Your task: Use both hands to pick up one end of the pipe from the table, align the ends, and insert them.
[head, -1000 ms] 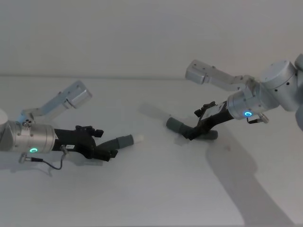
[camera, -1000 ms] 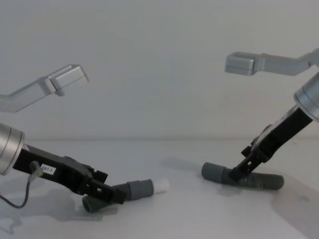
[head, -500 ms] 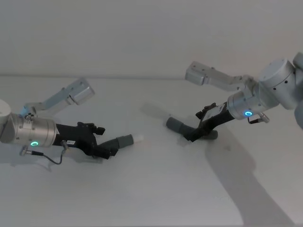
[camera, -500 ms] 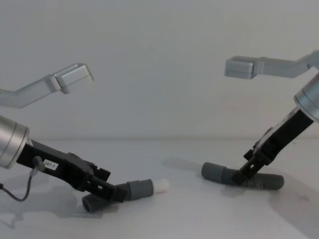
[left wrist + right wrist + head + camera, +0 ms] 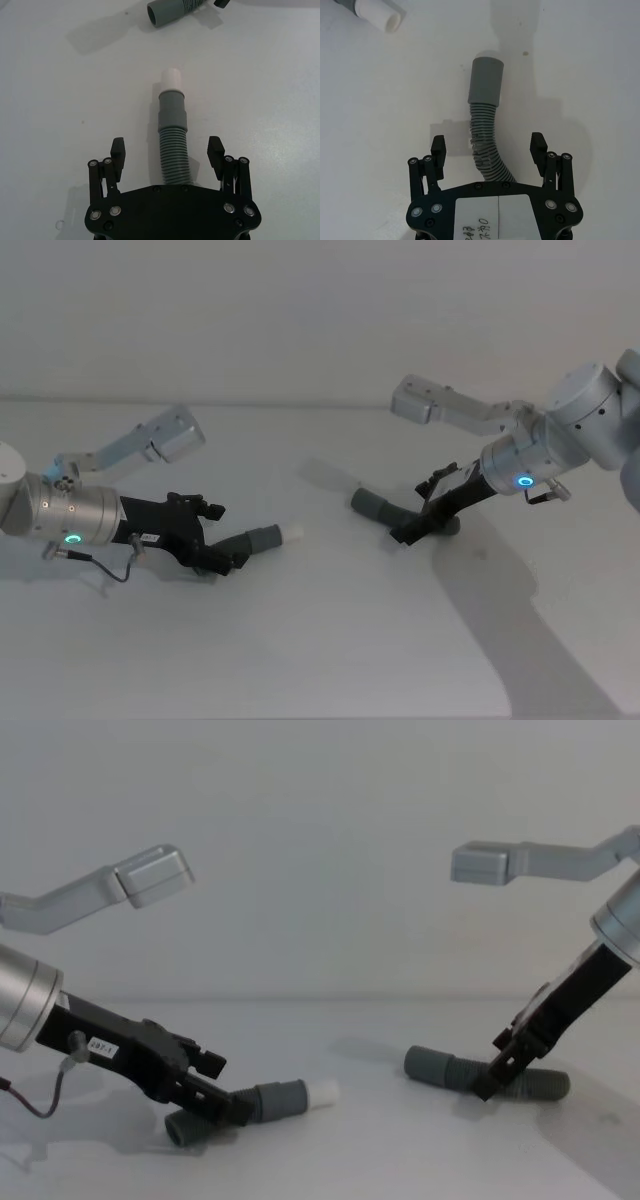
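Two pipe pieces lie on the white table (image 5: 320,640). The left piece (image 5: 262,538) has a grey cuff with a white tip (image 5: 295,532), pointing right. My left gripper (image 5: 167,150) is open and straddles its corrugated part (image 5: 174,155) without touching it; it sits low at the piece's left end (image 5: 232,1108). The right piece (image 5: 375,506) has a plain grey cuff (image 5: 486,80) pointing left. My right gripper (image 5: 488,146) is open around its ribbed middle (image 5: 482,135), tilted down from the right (image 5: 487,1084).
The two cuffs face each other across a gap of bare table (image 5: 370,1105). Silver arm links hang above both sides (image 5: 150,875) (image 5: 490,862). The far plain cuff (image 5: 170,10) shows in the left wrist view and the white tip (image 5: 377,12) in the right wrist view.
Both arms shifted slightly: the right gripper slid a little rightward along its hose and lower, and the left wrist rose and tilted steeper. Both hose pieces stayed put on the table.
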